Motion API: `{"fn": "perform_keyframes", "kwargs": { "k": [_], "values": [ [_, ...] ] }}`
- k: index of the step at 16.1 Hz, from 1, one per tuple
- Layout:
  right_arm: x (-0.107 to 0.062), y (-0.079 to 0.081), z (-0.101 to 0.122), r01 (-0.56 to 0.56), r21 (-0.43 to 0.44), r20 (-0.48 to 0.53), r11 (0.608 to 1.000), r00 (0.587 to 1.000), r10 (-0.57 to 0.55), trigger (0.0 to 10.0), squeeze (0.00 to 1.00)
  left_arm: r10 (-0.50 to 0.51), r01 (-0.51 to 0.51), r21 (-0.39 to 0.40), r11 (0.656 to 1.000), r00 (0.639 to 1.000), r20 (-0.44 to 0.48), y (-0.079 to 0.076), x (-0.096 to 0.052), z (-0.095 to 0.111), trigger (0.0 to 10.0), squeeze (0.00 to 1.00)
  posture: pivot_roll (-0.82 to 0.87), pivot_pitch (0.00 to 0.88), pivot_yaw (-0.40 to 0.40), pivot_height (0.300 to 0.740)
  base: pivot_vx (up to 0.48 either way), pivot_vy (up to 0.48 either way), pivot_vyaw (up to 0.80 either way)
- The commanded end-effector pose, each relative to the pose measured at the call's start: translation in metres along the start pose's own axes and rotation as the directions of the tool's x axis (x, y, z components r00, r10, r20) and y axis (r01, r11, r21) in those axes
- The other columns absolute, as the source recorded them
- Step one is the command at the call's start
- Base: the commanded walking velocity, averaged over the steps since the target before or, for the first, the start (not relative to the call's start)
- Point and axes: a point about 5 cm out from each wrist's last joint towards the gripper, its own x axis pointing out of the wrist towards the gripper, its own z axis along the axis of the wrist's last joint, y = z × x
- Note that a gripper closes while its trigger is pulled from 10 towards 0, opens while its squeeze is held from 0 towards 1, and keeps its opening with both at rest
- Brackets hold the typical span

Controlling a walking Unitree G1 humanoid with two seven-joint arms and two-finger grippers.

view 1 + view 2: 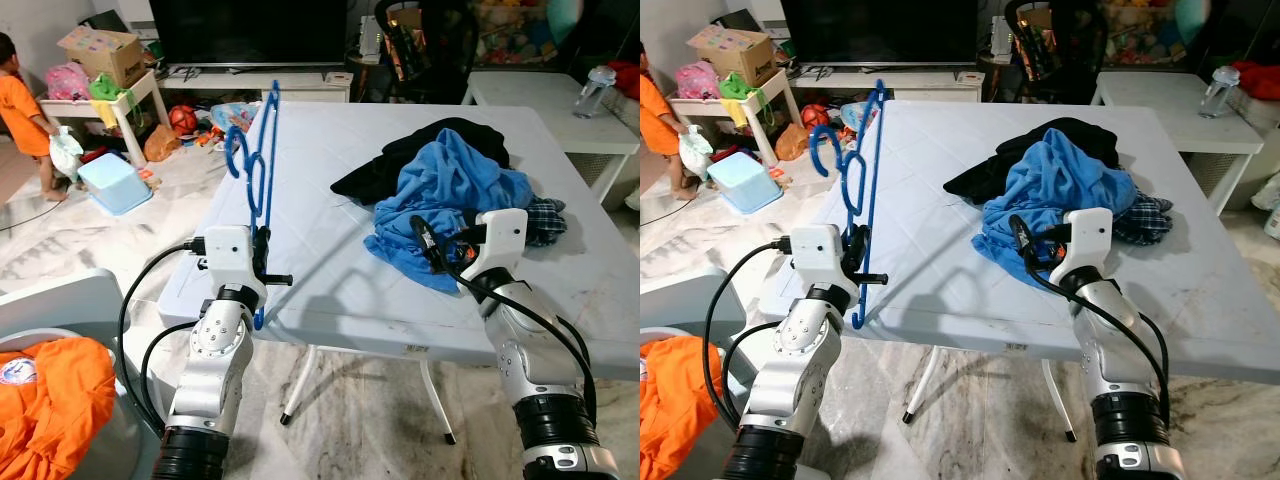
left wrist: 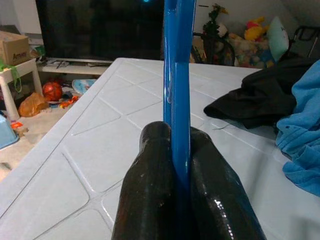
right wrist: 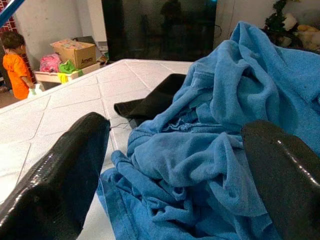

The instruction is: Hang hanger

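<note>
A blue plastic hanger (image 1: 262, 160) stands upright over the left edge of the white table (image 1: 330, 285). My left gripper (image 1: 262, 252) is shut on its lower bar; in the left wrist view the hanger (image 2: 176, 75) rises from between the two black fingers (image 2: 150, 190). A crumpled blue garment (image 1: 450, 195) lies on the table on top of a black one (image 1: 420, 150). At the pile's near edge my right gripper (image 3: 175, 127) is open, its fingers (image 3: 65, 170) spread toward the blue garment (image 3: 210, 130) with nothing between them.
A plaid cloth (image 1: 545, 220) lies at the pile's right. A basket with orange cloth (image 1: 50, 390) sits at lower left. A person in orange (image 1: 20, 100), a light blue bin (image 1: 112, 183) and toys crowd the floor at far left. A bottle (image 1: 592, 90) stands on the back table.
</note>
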Motion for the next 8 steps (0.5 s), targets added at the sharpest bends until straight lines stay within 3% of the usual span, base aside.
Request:
{"fn": "perform_keyframes", "kwargs": {
  "k": [1,8],
  "values": [
    [0.0034,0.0035,0.0051,-0.005,-0.002,0.013,1.0,1.0,0.005,10.0,0.0,0.002,-0.001,0.01,1.0,1.0,-0.022,-0.0002,0.0002,-0.0039,10.0,0.0,-0.13,0.0,0.017,0.74,0.0,0.0,0.0],
    [0.0084,0.0127,0.0028,-0.027,0.015,0.0,1.0,1.0,0.027,10.0,0.0,0.008,-0.007,0.028,1.0,1.0,-0.023,-0.0011,0.0003,-0.0038,10.0,0.0,-0.12,0.0,0.014,0.74,0.0,0.0,0.0]
  ]
}}
